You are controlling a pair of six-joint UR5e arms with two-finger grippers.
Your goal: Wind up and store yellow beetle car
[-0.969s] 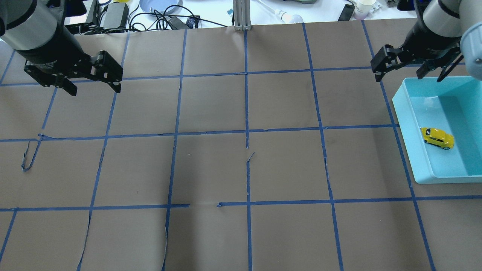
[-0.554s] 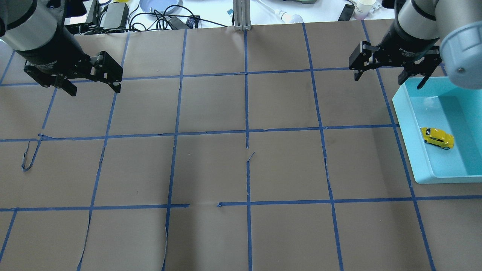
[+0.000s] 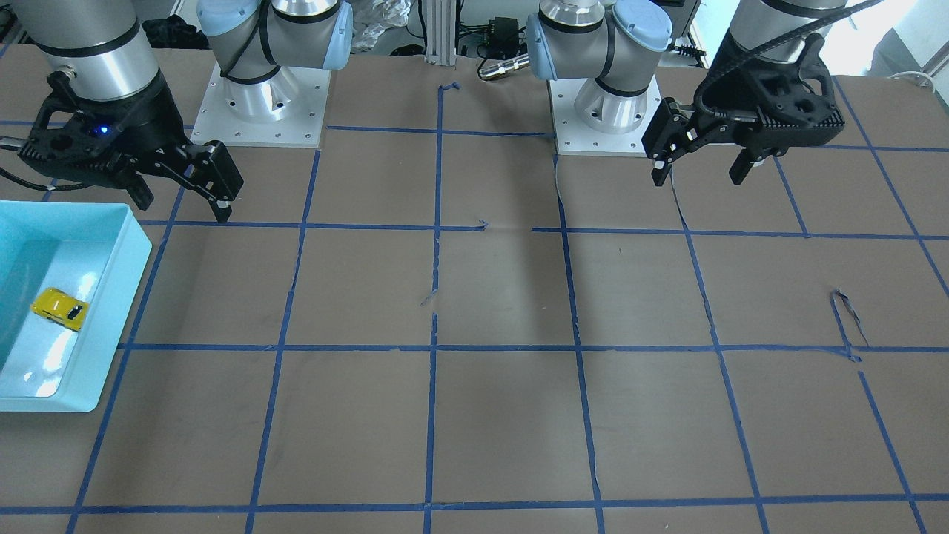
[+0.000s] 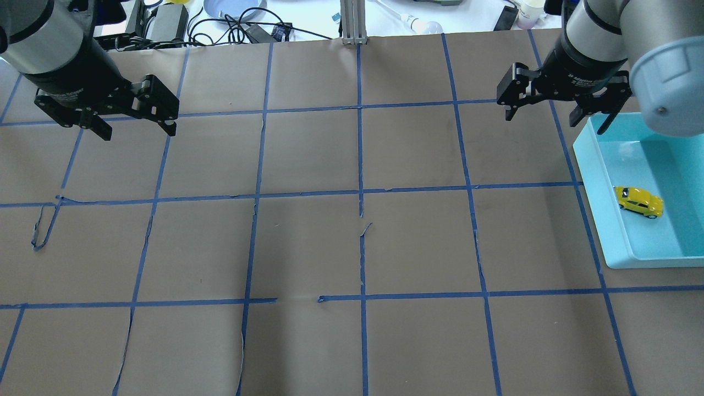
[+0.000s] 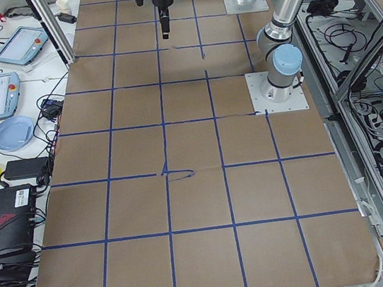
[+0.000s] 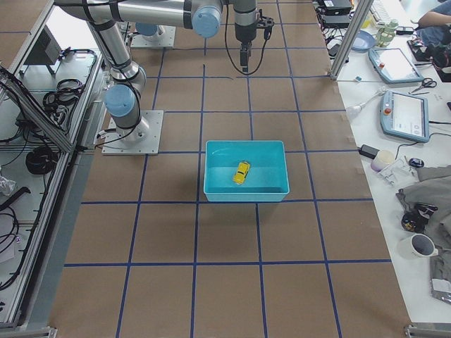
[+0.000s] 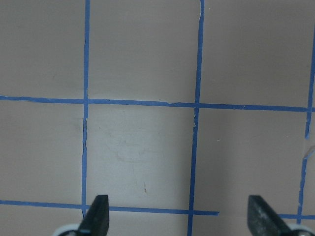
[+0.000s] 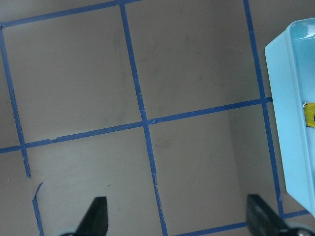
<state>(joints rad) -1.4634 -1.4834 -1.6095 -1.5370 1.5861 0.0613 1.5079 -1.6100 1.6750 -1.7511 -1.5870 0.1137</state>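
The yellow beetle car (image 4: 639, 202) lies inside a light blue bin (image 4: 597, 209) at the table's right edge. It also shows in the front view (image 3: 59, 308), in the right side view (image 6: 242, 172), and as a sliver in the right wrist view (image 8: 310, 115). My right gripper (image 4: 553, 118) is open and empty, and hovers beyond the bin's far left corner, apart from the car. My left gripper (image 4: 139, 133) is open and empty over the far left of the table. Both wrist views show spread fingertips (image 7: 101, 204) (image 8: 98, 206) over bare paper.
Brown paper with a blue tape grid covers the table (image 4: 357, 247). Cables, a blue plate (image 4: 234, 8) and a cup (image 4: 532, 11) lie beyond its far edge. The arm bases (image 3: 259, 96) stand at the robot's side. The bin's wall (image 8: 285, 123) is at the right wrist view's right.
My right gripper has moved left in the overhead view, away from above the bin's far edge towards the table's middle, and stays open. The left arm and the car have not moved.
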